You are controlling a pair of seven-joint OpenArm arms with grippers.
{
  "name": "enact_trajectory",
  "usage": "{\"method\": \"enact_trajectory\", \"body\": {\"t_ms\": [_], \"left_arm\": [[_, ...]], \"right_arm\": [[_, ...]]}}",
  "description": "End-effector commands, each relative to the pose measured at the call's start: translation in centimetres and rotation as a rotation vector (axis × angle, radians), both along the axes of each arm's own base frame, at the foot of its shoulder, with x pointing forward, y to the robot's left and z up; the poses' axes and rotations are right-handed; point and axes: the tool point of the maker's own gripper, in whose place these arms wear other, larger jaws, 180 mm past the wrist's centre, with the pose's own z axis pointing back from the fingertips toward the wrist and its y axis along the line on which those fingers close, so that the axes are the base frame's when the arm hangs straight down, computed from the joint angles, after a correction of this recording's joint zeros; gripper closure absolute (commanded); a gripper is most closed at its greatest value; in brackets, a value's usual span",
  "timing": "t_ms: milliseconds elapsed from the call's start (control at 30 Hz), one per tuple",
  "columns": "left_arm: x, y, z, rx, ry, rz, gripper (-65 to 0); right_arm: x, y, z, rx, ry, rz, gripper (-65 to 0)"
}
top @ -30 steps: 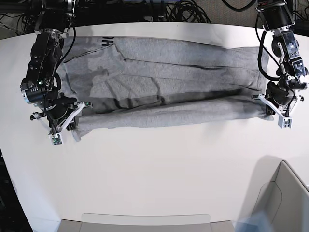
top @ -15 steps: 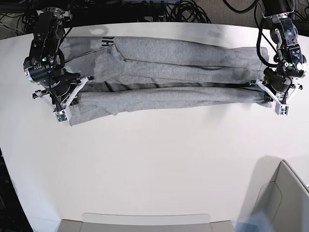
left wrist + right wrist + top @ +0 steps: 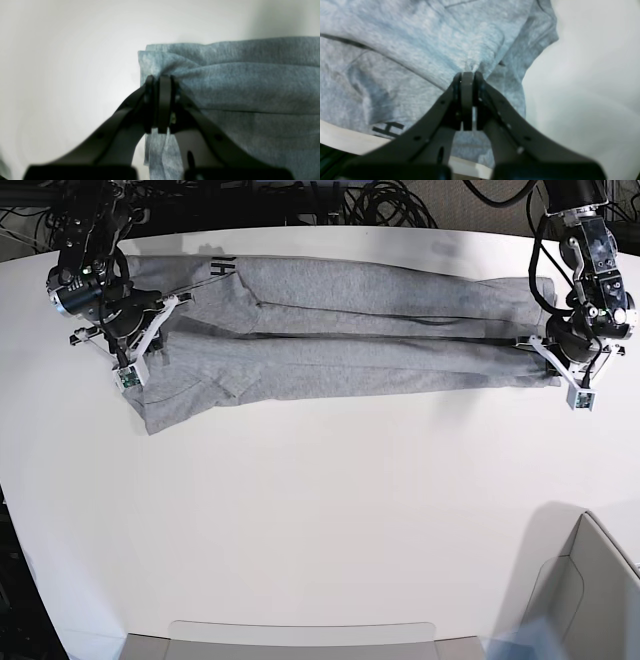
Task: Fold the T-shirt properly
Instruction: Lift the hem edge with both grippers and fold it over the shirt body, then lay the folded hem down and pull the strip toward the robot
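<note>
left hand (image 3: 158, 82) pinching T-shirt (image 3: 340, 330) edge | right hand (image 3: 467, 76) likewise, seemingly

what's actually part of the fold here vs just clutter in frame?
In the job:
- T-shirt, stretched lengthwise across the table
- left gripper, shut on the shirt's end
- right gripper, shut on the shirt's other end, near the black lettering

Lying about:
- box at the near corner
- cables behind the table

Two black robot arms with looping black cables; each ends in a black tool, left tool (image 3: 562, 370), right tool (image 3: 140, 345), with white finger braces and small screw holes.
</note>
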Motion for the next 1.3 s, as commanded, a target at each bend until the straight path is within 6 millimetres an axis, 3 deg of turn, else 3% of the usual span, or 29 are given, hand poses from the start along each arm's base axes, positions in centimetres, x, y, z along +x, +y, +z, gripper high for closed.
{"method": "enact_trajectory", "body": {"t_ms": [0,200,433,767,933,1133,1267], "left_arm": [[0.3,0.7,1.0,0.03,-0.023,-0.001,0.0],[0.1,0.8,0.9,0.03,-0.019,0.0,0.0],[-0.7,0.8,0.3,0.029,0.04,0.003,0.0],[-0.8,1.0,0.5,0.032,0.043,0.009,0.0],[-1.1,1.0,0.3,0.033,0.061,0.011,0.0],[-1.1,0.6,1.5,0.054,0.061,-0.007,0.0],[-1.5,0.6,0.7,0.048,0.086,-0.005,0.0]], "right_arm": [[0.4,-0.1,0.8,-0.012,-0.033,0.011,0.0],[-0.3,-0.2,0.4,-0.014,-0.014,0.014,0.0],[-2.0,2.1,0.1,0.138,0.022,0.065,0.0],[-2.2,-1.3,1.7,0.174,-0.007,-0.017,0.0],[-2.8,-1.1,1.7,0.191,0.027,0.001,0.0],[-3.2,-1.2,1.4,0.188,0.037,-0.002,0.0],[-3.9,-1.3,1.0,0.185,0.059,-0.005,0.0]]}}
